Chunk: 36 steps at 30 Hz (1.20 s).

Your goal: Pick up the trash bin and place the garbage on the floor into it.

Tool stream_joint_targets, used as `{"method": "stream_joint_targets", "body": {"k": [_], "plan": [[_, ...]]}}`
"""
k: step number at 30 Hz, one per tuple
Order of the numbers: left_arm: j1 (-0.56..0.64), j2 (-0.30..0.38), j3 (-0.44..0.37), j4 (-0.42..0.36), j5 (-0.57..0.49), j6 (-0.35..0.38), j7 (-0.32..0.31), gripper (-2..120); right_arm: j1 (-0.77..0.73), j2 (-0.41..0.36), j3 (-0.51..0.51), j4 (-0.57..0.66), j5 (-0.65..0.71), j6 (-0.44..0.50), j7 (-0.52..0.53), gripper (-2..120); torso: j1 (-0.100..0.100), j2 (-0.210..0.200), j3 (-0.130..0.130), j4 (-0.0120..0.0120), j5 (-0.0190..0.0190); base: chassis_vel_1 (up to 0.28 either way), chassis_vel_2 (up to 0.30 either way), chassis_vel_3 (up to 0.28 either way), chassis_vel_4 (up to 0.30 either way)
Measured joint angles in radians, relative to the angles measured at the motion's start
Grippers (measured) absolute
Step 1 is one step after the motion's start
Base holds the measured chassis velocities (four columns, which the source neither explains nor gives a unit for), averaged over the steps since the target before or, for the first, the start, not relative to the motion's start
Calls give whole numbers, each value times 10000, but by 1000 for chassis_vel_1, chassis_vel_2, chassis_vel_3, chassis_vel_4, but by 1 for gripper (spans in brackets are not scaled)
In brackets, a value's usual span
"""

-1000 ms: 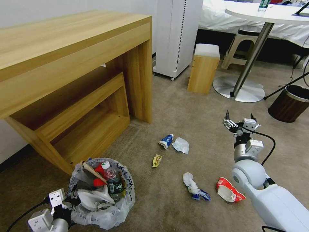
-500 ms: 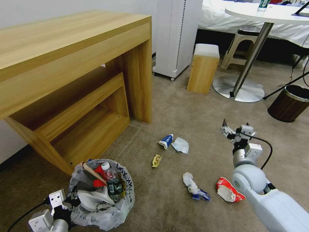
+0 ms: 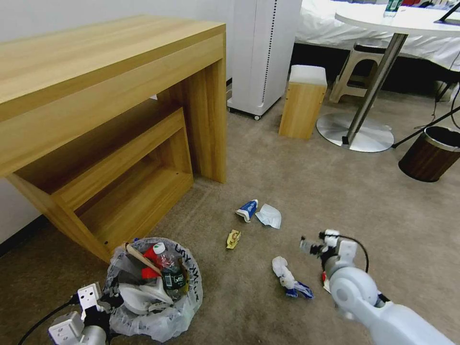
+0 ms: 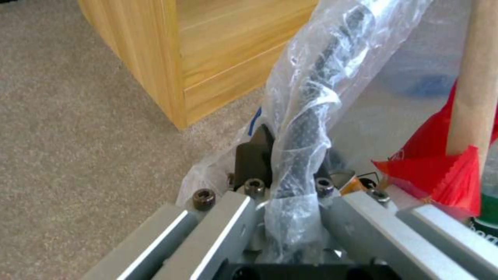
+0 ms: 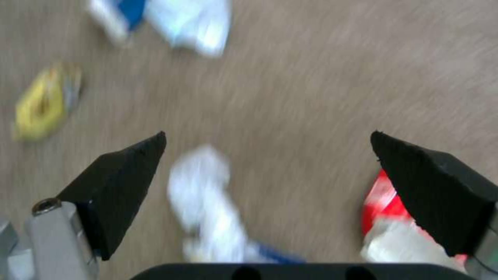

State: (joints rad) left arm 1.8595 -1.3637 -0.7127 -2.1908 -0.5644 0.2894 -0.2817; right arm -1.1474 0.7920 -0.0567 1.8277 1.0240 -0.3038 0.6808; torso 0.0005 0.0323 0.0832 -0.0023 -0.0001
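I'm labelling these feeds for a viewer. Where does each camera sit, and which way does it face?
Head view: on the robot's head, looking down at the floor; the left gripper grips the trash bin, and the right gripper is above the litter.
Left wrist view: on the left wrist, facing the bin's bag rim pinched between its fingers.
Right wrist view: on the right wrist, facing the floor, fingers spread.
Shared: head and right wrist views both show the white tissue.

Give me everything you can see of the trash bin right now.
The trash bin is small and round, lined with a crinkly translucent plastic bag bearing black lettering. It sits on the beige carpet by the wooden desk's leg, holding a green-labelled bottle, red wrapper, wooden stick and white items. The left gripper is clamped on its bagged rim.
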Motion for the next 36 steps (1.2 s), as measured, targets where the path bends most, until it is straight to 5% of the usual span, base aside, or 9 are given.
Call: {"method": "stream_joint_targets", "body": {"k": [11, 23, 33, 36], "plan": [[-64, -126, -54, 127, -6, -119, 22, 0, 1276, 220, -3027, -2098, -1049, 628, -342, 100, 0, 0, 1, 0, 1, 0, 0, 0, 0], [-89, -110, -194, 109, -130, -151, 16, 0, 2102, 860, -4480, -3816, -1887, 1316, -433, 88, 0, 0, 1, 1, 0, 0, 0, 0, 0], [-140, -110, -168, 112, -187, -154, -6, 0, 2015, 1086, -4633, -4407, -2703, 1803, -576, 57, 0, 0, 1, -1, 0, 0, 0, 0, 0], [-141, -83, -172, 106, -199, -154, -7, 0, 1900, 1135, -4587, -4538, -3131, 2096, -661, 39, 0, 0, 1, -1, 1, 0, 0, 0, 0]]}}
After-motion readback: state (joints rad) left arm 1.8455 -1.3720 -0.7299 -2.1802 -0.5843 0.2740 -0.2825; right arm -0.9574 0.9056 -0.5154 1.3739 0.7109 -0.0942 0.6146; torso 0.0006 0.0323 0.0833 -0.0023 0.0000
